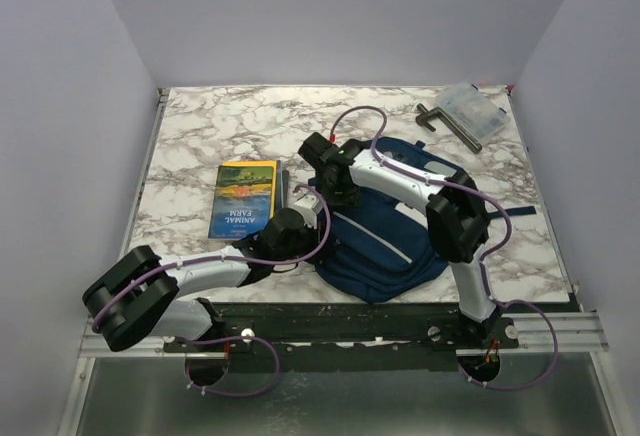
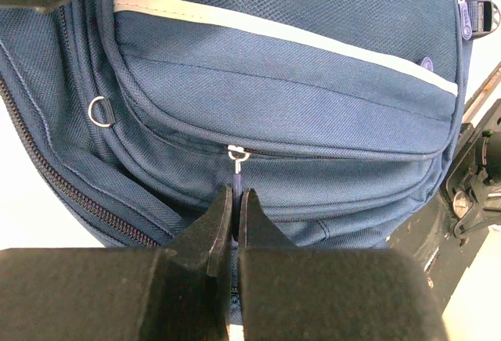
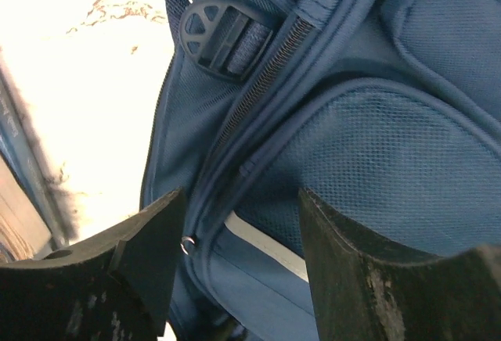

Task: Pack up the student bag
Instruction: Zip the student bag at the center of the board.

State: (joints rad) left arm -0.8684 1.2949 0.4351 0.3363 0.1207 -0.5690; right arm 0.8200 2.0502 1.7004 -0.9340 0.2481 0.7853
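Student bag (image 1: 395, 256): flat on the table (image 1: 200, 126), just right of the book (image 1: 245, 196).
My left gripper (image 2: 236, 216) is pinched tight on its front-pocket zipper pull (image 2: 237, 161), on the book's side; my right gripper (image 3: 241, 200) stands wide over the bag's fabric.

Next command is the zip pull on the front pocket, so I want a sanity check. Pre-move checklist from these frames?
1. Left gripper shut on the thin zipper pull tab of the navy blue fabric backpack: ok.
2. Front pocket zipped or open: cannot tell, a flap hides the teeth.
3. Right gripper bracing the backpack: not ok, jaws open, nothing gripped.
4. Yellow-and-blue paperback book flat on the table, left of the backpack, outside it: ok.
5. Clear plastic box at the far right corner, apart from both arms: ok.
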